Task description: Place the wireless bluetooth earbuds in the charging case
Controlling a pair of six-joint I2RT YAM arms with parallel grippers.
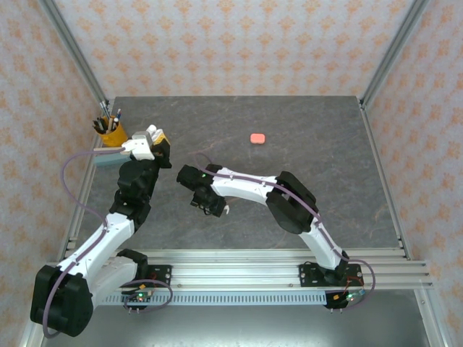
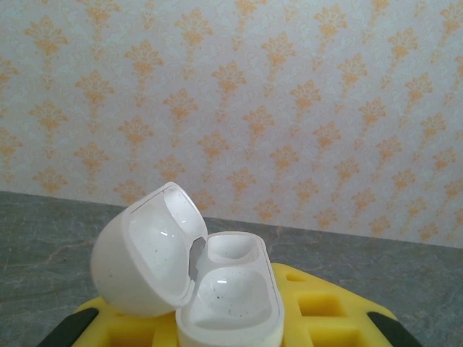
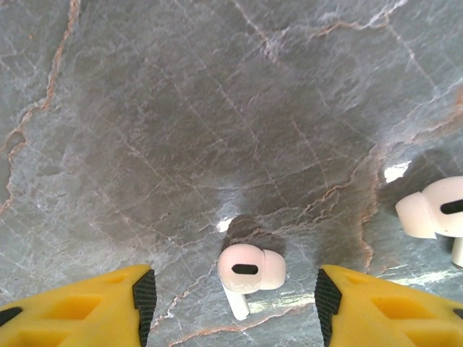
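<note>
1. Top external: high over the near edge of the grey marbled tabletop (image 1: 289, 123), tilted down and forward. Takes in all of it, plus the orange-patterned cream back wall (image 1: 239, 43).
2. Left wrist: low, level, facing that wall; open white plastic charging case (image 2: 224, 303) very close.
3. Right wrist: straight down, close over that tabletop and a white stemmed plastic earbud (image 3: 249, 271).
</note>
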